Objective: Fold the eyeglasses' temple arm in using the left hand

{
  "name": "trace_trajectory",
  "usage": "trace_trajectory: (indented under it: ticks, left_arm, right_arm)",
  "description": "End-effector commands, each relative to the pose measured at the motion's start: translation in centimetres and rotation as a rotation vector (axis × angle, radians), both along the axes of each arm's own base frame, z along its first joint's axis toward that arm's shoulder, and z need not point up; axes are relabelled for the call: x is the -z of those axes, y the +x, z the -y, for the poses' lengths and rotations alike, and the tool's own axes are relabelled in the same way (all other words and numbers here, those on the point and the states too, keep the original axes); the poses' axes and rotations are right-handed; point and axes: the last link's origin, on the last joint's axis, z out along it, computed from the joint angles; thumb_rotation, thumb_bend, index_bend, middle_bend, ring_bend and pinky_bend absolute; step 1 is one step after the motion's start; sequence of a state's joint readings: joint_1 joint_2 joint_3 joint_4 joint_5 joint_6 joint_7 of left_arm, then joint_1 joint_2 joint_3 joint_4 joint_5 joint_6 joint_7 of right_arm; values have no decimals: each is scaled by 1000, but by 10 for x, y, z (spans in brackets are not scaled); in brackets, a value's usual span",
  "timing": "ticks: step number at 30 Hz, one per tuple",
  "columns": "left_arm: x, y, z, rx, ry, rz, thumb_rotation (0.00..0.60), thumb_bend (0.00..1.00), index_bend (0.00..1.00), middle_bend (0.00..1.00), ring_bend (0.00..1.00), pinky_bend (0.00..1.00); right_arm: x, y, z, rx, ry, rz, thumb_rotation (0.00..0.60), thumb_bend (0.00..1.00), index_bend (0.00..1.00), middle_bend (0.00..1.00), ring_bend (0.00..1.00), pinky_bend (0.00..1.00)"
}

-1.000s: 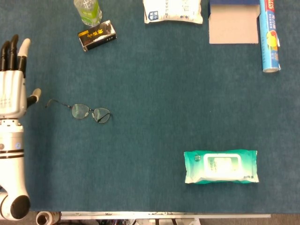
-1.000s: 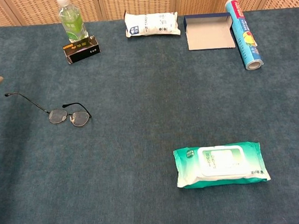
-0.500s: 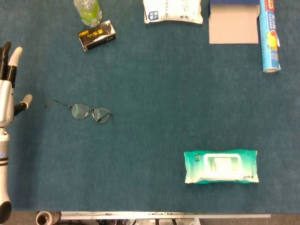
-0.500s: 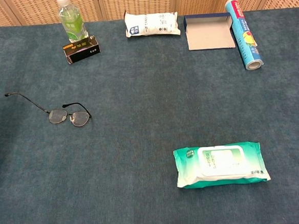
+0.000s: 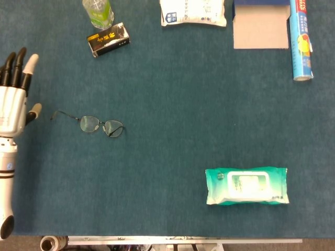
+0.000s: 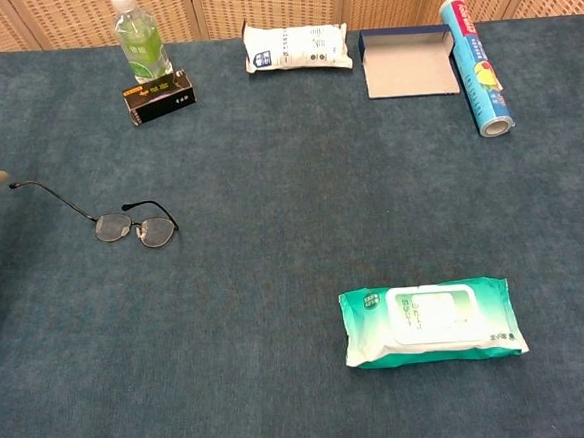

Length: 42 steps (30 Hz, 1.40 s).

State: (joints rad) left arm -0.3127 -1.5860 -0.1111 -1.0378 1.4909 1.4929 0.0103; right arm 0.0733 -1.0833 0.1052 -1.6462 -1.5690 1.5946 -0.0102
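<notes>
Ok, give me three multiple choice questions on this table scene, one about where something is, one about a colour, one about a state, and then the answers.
1. Where is the black box?
A. beside the wet wipes
B. just in front of the green bottle
C. on the eyeglasses

2. What colour is the wet wipes pack?
A. green and white
B. red
C. black

3. What state is the left hand in?
A. holding the bottle
B. gripping the lenses
C. open, holding nothing

Answers: 1 B, the box lies against the bottle's near side. 2 A, green wrapper, white lid. 3 C, fingers apart, beside the outstretched temple arm of the eyeglasses.
</notes>
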Motion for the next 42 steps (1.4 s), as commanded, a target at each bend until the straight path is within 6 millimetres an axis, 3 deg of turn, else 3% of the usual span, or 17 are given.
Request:
trace_trajectory:
  ticks: [1,4,19,42]
  left_arm:
    - [3,1,-1,12,-14,-5,600,132,52,0,36,188]
    - [6,0,-1,13,-25,-10,600,169,52,0,36,186]
    - [18,19,1,63,-54,34,600,171,52,0,36,186]
    - [55,46,3,92,-154,36,600,170,52,0,36,186]
  right_arm:
    - [0,0,0,-1,1,2,600,390,629,522,407,437]
    - [0,1,0,-2,0,5,600,390,629,522,407,437]
    - [0,1,-1,-2,3,7,600,390,629,522,407,437]
    - [-6,2,-1,-11,-12,22,600,390,629,522,407,437]
